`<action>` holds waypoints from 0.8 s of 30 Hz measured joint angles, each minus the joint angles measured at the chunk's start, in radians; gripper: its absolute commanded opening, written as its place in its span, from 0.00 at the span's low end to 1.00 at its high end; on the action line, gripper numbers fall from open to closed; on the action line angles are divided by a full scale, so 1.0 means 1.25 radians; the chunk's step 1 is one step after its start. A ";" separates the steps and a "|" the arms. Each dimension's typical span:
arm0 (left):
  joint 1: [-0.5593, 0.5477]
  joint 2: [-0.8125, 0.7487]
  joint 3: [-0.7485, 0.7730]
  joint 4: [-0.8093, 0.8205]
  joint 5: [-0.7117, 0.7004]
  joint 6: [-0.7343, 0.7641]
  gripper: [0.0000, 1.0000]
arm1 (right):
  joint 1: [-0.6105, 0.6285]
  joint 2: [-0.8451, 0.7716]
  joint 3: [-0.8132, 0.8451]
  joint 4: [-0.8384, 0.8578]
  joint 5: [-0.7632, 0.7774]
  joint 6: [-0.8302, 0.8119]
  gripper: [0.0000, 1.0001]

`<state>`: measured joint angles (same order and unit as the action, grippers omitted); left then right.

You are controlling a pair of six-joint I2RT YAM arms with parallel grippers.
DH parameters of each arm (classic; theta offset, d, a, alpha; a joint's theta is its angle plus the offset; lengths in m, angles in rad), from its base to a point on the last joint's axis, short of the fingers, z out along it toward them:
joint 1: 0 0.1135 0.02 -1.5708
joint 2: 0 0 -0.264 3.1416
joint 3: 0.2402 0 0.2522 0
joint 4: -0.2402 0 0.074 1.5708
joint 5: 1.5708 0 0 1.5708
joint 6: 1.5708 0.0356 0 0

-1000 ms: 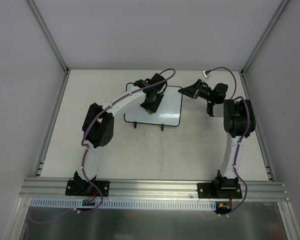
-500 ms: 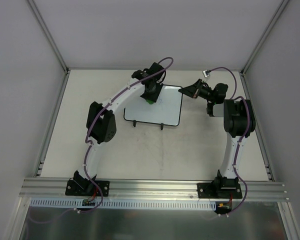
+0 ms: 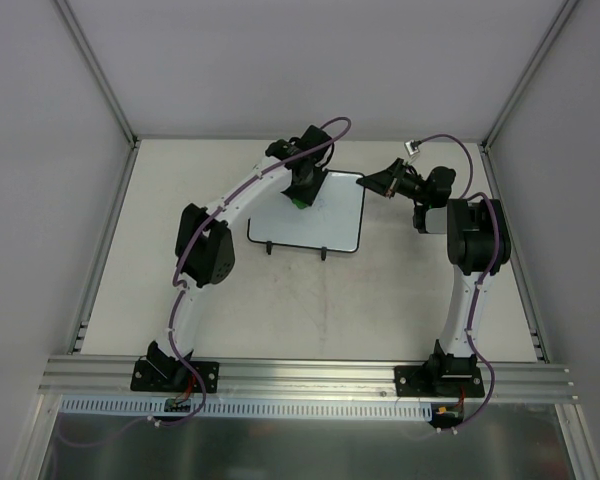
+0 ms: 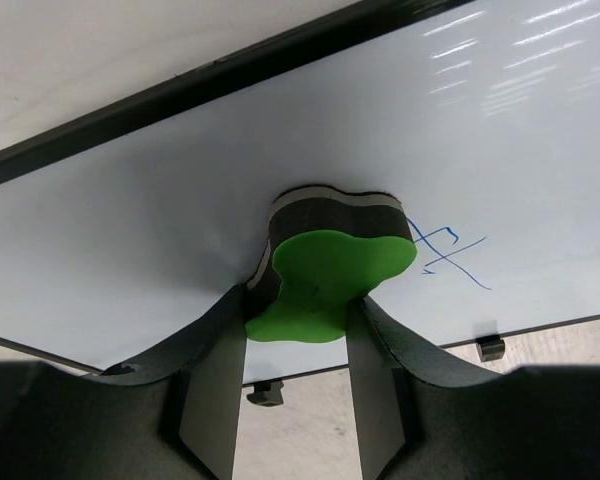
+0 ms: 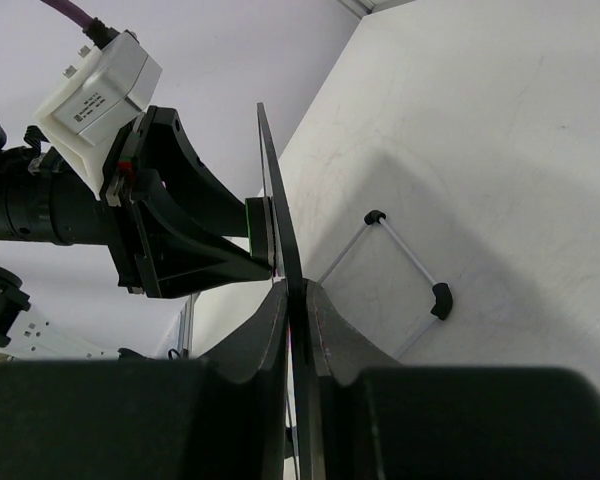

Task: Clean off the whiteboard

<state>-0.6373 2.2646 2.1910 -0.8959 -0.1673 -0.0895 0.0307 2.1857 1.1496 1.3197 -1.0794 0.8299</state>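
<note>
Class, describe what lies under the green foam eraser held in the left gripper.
The glossy white black-framed whiteboard lies under the green foam eraser, blue scribbles showing beside it. Any ink beneath the eraser's pad is covered.

No legible text — whiteboard (image 4: 130, 215) bears only blue scribble (image 4: 442, 252); box label (image 5: 85, 95) blurred.

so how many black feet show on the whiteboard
2, both on the whiteboard's near edge: one foot by the left corner, one right of middle. More may hide underneath.

Whiteboard (image 4: 160, 190) L/R ends in frame in top view; scribble (image 4: 450, 255) start behind eraser (image 4: 330, 275).
</note>
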 measured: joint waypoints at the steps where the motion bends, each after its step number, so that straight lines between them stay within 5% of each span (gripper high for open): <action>1: -0.005 0.000 0.000 -0.001 -0.003 0.003 0.00 | 0.000 0.000 0.000 0.000 -0.001 0.000 0.00; 24: -0.103 -0.047 -0.208 0.046 -0.025 -0.024 0.00 | 0.002 0.000 0.001 0.001 -0.013 -0.006 0.00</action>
<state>-0.7658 2.2055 1.9305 -0.8383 -0.1989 -0.1196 0.0330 2.1857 1.1503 1.3205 -1.0950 0.8219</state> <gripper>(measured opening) 0.394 0.109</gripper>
